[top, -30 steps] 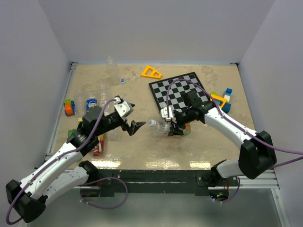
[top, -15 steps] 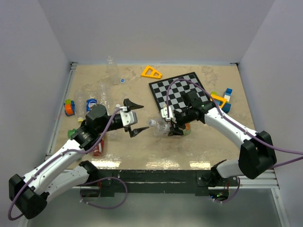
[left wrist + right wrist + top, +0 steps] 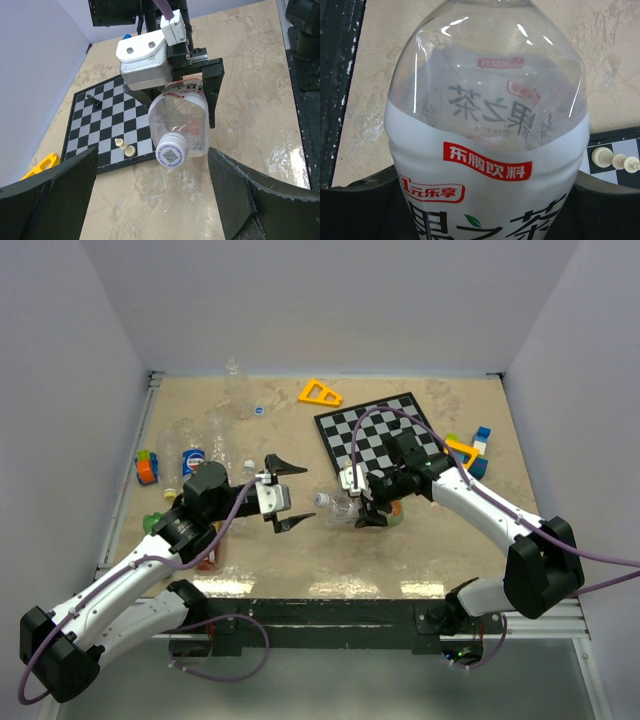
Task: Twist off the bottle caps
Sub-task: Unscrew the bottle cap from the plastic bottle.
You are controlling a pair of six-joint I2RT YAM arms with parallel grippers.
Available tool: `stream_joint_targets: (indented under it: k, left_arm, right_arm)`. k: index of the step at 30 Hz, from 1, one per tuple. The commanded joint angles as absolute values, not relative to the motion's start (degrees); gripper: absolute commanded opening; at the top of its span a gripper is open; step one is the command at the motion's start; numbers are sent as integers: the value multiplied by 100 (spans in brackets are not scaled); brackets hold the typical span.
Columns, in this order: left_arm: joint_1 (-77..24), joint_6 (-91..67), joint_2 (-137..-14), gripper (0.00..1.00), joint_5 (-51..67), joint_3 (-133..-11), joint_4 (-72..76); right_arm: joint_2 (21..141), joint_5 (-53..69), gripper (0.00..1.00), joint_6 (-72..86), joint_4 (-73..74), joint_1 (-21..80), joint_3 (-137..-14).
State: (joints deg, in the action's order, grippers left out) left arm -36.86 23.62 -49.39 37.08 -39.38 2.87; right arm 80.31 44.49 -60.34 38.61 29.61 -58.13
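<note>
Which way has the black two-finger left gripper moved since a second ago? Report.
Yes: the left gripper edged right, toward the black-and-white chessboard, and rolled.

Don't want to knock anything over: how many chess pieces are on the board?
3. One black piece near the board's far edge; two white pieces together at its near edge, by the cap of the bottle. Others may be hidden.

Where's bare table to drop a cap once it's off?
Bare: the near strip of table, this side of the held bottle; also the patch between chessboard and blue cap. Crowded: left edge, bottles and a coloured block packed together; toy blocks right of the chessboard.
</note>
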Motion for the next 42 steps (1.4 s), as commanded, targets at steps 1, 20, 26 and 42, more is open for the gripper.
stream_joint_targets:
  k: [1,20,26,42]
  left_arm:
    - [-3665,2584,-4931,94,3955,-3911,536]
    - [-3674,2742,-5115,93,4236,-3999,562]
    - [-3674,2698,-5396,87,4385,-4201,519]
    - [-3674,2400,-6011,59,4579,-4438,589]
  right_arm:
    - [7980,4605,8,-6135,3885,2980,-5854]
    - [7989,4605,8,-6126,3885,2988,-5854]
    - [7972,4605,8,-6126,3893,2988,-5862]
    - [7954,4614,8,-6135,3894,2988,-5862]
